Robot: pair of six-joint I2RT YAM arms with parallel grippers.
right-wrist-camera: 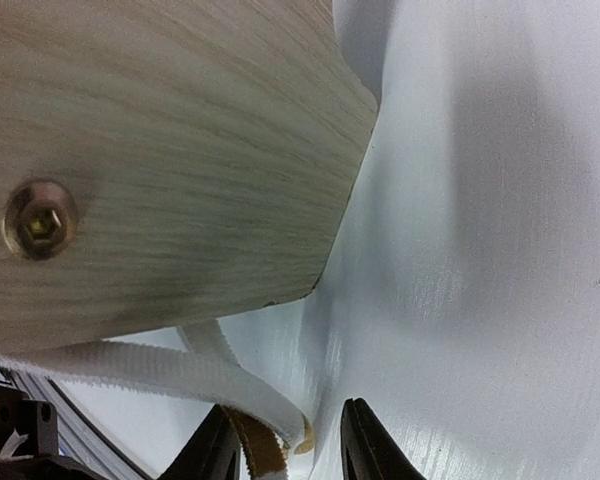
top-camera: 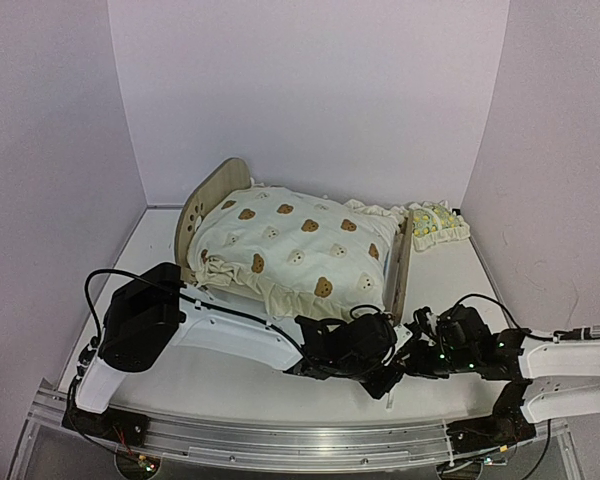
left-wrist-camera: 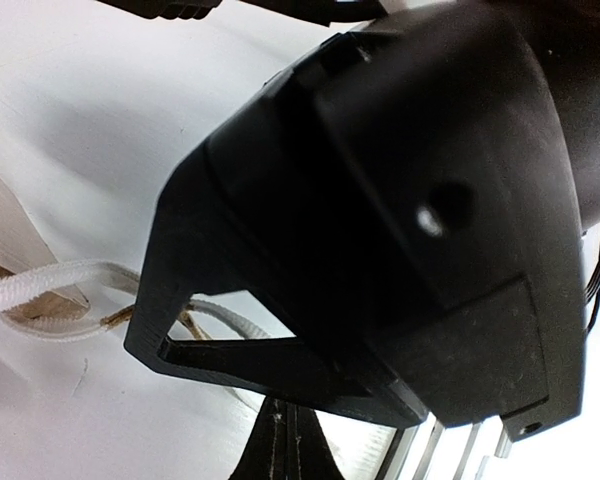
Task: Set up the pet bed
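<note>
While the right gripper stands half open, a strap lies loose between its fingers, the bed just beyond. The left gripper is closed, though whether it holds anything cannot be told.

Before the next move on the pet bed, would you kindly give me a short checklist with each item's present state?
1. Bear-print cushion lying on the pet bed: ok.
2. White tie between the right gripper fingers: ok.
3. Right gripper closed on the tie: not ok, jaws apart with a gap beside it.
4. Left gripper shut: ok; whether it holds anything: cannot tell.
5. Lemon-print pillow on the bed: not ok, it lies beside the far end board.
</note>
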